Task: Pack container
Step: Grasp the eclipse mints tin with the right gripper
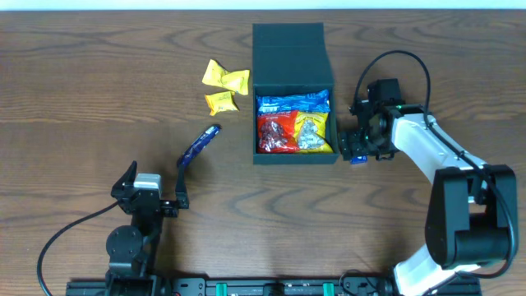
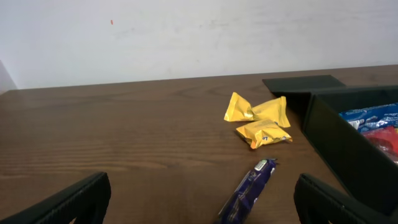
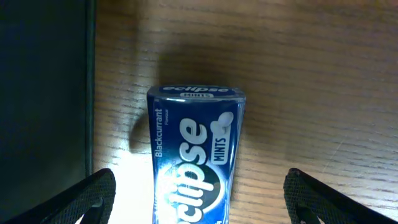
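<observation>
Straddling mint tin [image 3: 196, 149], right pincer [image 3: 199, 190] agape

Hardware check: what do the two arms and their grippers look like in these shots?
Right arm: white links, black joints, looped black cable above the wrist. Left arm: black, pale grey block at the wrist, trailing black cable. Left gripper and right gripper: matte black fingers.

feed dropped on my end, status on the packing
Left gripper open, empty. Right gripper open over mint tin beside container. Container open, part filled. Nothing blocking the opening.
</observation>
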Controlling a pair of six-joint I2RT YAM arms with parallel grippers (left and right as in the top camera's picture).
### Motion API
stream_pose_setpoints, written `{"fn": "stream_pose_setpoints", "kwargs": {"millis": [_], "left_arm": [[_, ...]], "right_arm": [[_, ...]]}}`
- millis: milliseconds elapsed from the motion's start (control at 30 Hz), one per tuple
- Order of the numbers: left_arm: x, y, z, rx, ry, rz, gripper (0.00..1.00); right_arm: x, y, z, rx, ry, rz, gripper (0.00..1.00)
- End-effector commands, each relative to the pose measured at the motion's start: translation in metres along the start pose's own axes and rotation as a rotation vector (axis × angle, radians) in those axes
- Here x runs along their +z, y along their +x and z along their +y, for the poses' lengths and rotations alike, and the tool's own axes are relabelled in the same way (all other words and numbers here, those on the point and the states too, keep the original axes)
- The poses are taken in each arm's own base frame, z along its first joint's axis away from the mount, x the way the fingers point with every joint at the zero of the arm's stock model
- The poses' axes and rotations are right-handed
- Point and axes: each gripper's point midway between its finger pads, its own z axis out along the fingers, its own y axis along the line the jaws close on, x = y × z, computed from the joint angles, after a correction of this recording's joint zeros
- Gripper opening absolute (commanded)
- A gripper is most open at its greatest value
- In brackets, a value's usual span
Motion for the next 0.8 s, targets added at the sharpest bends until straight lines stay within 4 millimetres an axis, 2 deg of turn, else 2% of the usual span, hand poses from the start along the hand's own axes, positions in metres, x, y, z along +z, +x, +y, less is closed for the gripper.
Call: {"fn": "stream_pose_setpoints", "kwargs": {"millis": [0,67,200,467,600,733,767], "left_arm": [[0.000,0.016,-0.001,-0.004,0.005,0.055,0.95],[0.000,0.016,-0.001,-0.004,0.005,0.055,0.95],[0.000,0.016,-0.001,-0.004,0.005,0.055,0.95],[0.000,0.016,-0.001,-0.004,0.005,0.055,0.95],[0.000,0.016,-0.001,-0.004,0.005,0.055,0.95],[0.000,0.016,-0.001,-0.004,0.005,0.055,0.95],[0.000,0.016,-0.001,-0.004,0.005,0.055,0.95]], "right_arm": [[-0.003,-0.011,0.002,0.008,-0.005,-0.031,0.87],[-0.003,-0.017,0.001,0.007,-0.001,-0.054,0.83],[-0.003,-0.026,0.004,0.004,-0.001,-0.089,0.82],[0.009,-0.020,0.005,0.023,-0.003,-0.052,0.69],[0.013,-0.019,0.006,0.020,-0.003,-0.042,0.68],[0.014,-0.019,0.006,0.034,-0.003,-0.041,0.64],[0.014,-0.019,0.006,0.041,-0.003,-0.041,0.60]]}}
